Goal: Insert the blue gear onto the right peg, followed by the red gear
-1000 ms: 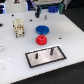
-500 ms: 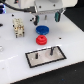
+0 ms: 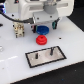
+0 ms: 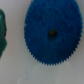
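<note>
In the exterior view the blue gear (image 3: 44,29) lies flat on the white table, its far part in plain view. The gripper hangs just above it, with dark fingers spread to either side and nothing held. In the wrist view the blue gear (image 4: 52,32) fills most of the picture, toothed rim and centre hole showing; one of my fingers shows at the left edge. The smaller red gear (image 3: 41,40) sits just in front of the blue one. The grey black-rimmed plate (image 3: 57,56) lies nearer the camera, carrying the right peg (image 3: 50,50) and a second peg (image 3: 37,56).
A tan and white object (image 3: 19,30) stands on the table at the exterior view's left, beside the arm. A dark green gripper finger shows at the edge of the wrist view. The table's front edge runs just past the plate.
The arm has come down and forward from the back of the table, and the gripper now hangs right over the blue gear. Gears and plate have not moved.
</note>
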### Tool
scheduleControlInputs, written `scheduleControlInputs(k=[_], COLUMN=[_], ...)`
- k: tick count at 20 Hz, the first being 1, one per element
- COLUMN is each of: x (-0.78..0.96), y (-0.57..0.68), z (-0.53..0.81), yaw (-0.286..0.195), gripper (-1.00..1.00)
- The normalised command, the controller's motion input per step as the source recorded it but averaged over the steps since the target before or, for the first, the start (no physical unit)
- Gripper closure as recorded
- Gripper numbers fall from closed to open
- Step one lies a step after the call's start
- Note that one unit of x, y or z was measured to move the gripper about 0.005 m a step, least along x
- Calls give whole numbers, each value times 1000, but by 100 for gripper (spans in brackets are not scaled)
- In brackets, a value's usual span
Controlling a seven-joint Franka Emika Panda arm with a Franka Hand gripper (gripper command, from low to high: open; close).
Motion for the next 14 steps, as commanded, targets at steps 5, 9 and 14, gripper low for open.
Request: scheduleControlInputs(k=[5,9,14], x=[-308,-378,-95], y=[-28,-9,0], z=[-203,-82,-1], yaw=[0,0,0], gripper=[100,100,100])
